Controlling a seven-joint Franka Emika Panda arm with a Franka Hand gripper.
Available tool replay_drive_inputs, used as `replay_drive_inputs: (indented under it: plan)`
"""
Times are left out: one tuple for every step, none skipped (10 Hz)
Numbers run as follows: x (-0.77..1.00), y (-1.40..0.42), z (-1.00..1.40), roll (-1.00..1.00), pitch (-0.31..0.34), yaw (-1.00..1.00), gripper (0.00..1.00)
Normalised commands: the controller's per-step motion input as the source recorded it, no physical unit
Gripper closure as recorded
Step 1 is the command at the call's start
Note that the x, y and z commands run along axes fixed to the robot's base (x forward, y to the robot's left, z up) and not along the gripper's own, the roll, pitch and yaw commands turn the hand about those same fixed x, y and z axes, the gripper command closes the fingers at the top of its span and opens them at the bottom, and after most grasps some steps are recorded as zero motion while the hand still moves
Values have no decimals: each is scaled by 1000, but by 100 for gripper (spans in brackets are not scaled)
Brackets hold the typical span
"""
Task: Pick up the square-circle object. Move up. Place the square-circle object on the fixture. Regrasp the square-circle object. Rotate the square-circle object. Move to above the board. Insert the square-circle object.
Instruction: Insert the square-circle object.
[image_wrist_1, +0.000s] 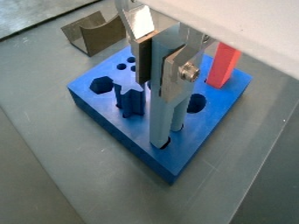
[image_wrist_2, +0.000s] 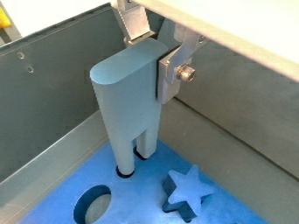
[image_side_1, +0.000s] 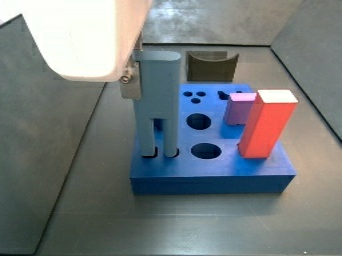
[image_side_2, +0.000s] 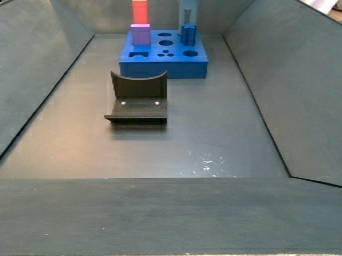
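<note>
The square-circle object (image_wrist_1: 162, 109) is a slim grey-blue peg standing upright, and my gripper (image_wrist_1: 163, 66) is shut on its upper part. Its two lower legs (image_wrist_2: 128, 157) reach down into holes at the edge of the blue board (image_wrist_1: 111, 118). In a side view the square-circle object (image_side_1: 160, 100) stands at the board's (image_side_1: 214, 178) corner, with my gripper (image_side_1: 139, 80) on its top. The dark fixture (image_wrist_1: 100, 35) sits bare on the floor beyond the board; the far side view shows the fixture (image_side_2: 138, 100) nearer than the board (image_side_2: 167, 60).
A tall red block (image_side_1: 271, 125) and a small purple block (image_side_1: 241, 108) stand in the board. A blue star-shaped piece (image_wrist_2: 187, 191) rises from it beside the peg, near an open round hole (image_wrist_2: 91, 203). Grey walls (image_side_2: 54, 80) enclose the floor.
</note>
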Motion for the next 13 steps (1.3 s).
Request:
replay_drive_inputs:
  plan:
    - [89,0,-531,89,-97,-9,100]
    - [37,0,-654,114,-147,0,100]
    - [-23,-77,-706,126,-154,0,100]
    - [-117,-131,-729,94,-173,0,100]
    - [-83,-100,-786,47,-196,0,100]
    - [0,-80,-846,51,-140,0,100]
    - [31,-9,-797,26,-41,0,100]
    - [80,0,-620,37,0,0,100]
    - [0,0,-403,146,0,0,100]
    - [-160,37,-343,101,0,0,100]
    - [-189,23,-317,0,0,0,100]
    - [-323,0,-331,4,0,189,100]
    - [-291,0,-409,40,0,206,100]
